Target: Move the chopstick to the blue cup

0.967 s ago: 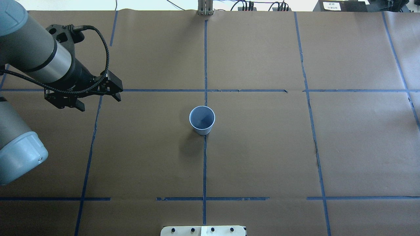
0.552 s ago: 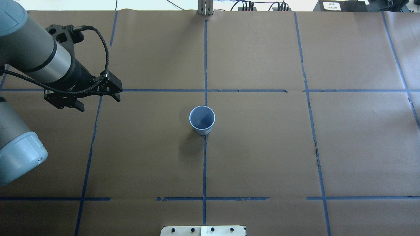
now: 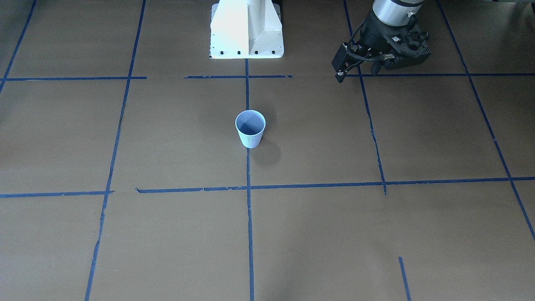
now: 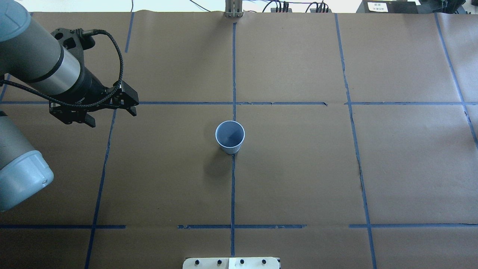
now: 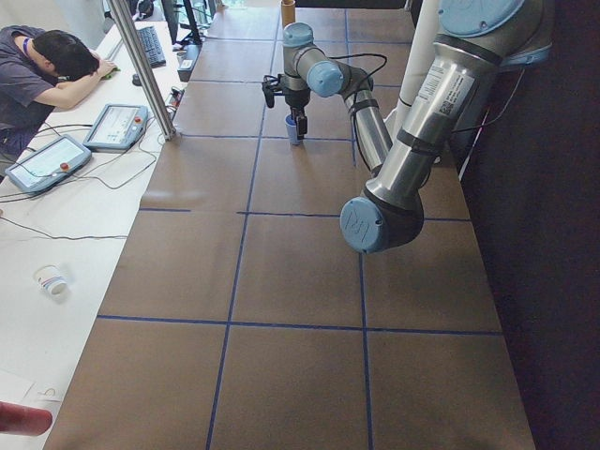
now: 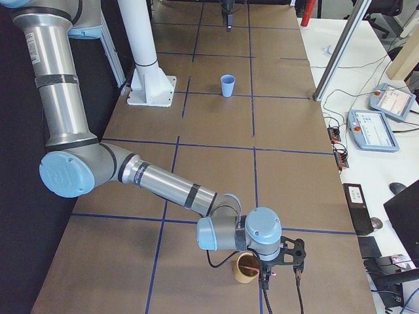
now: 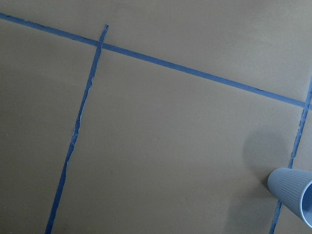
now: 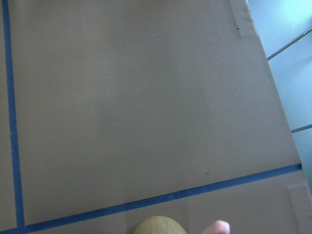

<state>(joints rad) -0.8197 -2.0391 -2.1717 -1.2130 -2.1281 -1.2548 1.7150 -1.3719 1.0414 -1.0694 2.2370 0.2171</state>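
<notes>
Overhead and from the front, easy to place the blue cup [image 4: 230, 136]: upright on the brown-papered table [image 4: 298, 179], right on the centre tape line [image 4: 232, 186], well apart from the left gripper [image 4: 111, 116]. Same two views needed to read that gripper: fingers spread wide, clasping nothing, hanging above the table's left half. From the table's left end, seen only lined up in front of the cup and covering part of its wall, so no judging the gap from there. In the left wrist view, just a slice of the ribbed cup at the lower right corner, cut off by the frame, with its shadow beside it. No reaching the right gripper [image 6: 265, 280] from either central view. Found only from the table's right end, low over the near end of the paper, just beside a tan cup [image 6: 247, 268]. Possible to tell from there that it is released. Right wrist view limited to paper, tape, the rounded top of the tan cup at the bottom edge and, just beside it, a short pinkish stub: the chopstick [image 8: 218, 227], the rest cut off below the frame. Placed, then, at the table's right end by the right gripper, well apart from the blue cup. Not gripped but resting in the tan cup.
</notes>
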